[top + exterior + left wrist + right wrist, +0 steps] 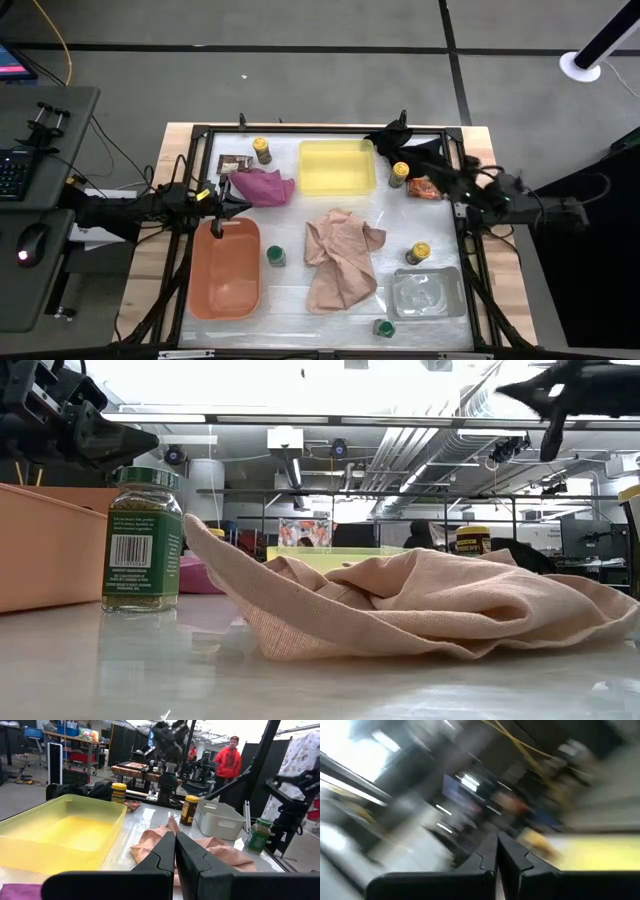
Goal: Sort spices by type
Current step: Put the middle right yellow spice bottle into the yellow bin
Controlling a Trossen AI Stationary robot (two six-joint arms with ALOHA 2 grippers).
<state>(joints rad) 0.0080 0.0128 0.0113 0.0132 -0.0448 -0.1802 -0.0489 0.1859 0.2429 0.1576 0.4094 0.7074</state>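
Observation:
Three yellow-lidded jars stand upright on the table: one at the far left point(262, 150), one right of the yellow tray point(399, 174), one by the clear tray point(418, 253). Two green-lidded jars stand near the orange tray point(276, 256) and at the near edge point(384, 327). A brown packet point(236, 163) and an orange packet point(425, 187) lie flat. My left gripper point(238, 200) is shut and empty, above the pink cloth's left edge. My right gripper point(432, 170) is shut and empty, raised over the far right, by the orange packet.
A yellow tray point(337, 167) stands at the far middle, an orange tray point(225, 268) at the near left, a clear tray point(427, 293) at the near right. A pink cloth point(262, 186), a tan cloth point(342, 258) and a black cloth point(400, 135) lie between. A person in red point(228, 762) stands beyond the table.

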